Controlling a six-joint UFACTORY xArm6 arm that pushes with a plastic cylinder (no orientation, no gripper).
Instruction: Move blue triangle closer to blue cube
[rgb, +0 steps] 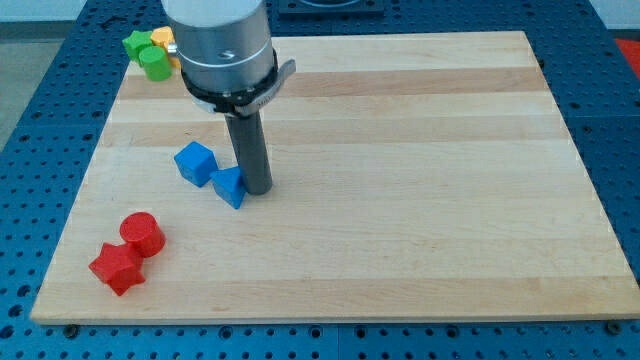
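The blue triangle (230, 186) lies on the wooden board (420, 200), left of centre. The blue cube (195, 162) sits just up and to the left of it, almost touching or touching it. My tip (257, 188) rests on the board right against the triangle's right side. The rod rises from there to the grey arm body (225, 45) at the view's top.
A red cylinder (142, 233) and a red star-shaped block (117, 267) sit together near the board's bottom left corner. A green block (153, 63), a lighter green block (135, 44) and a yellow block (162, 39) cluster at the top left corner, partly behind the arm.
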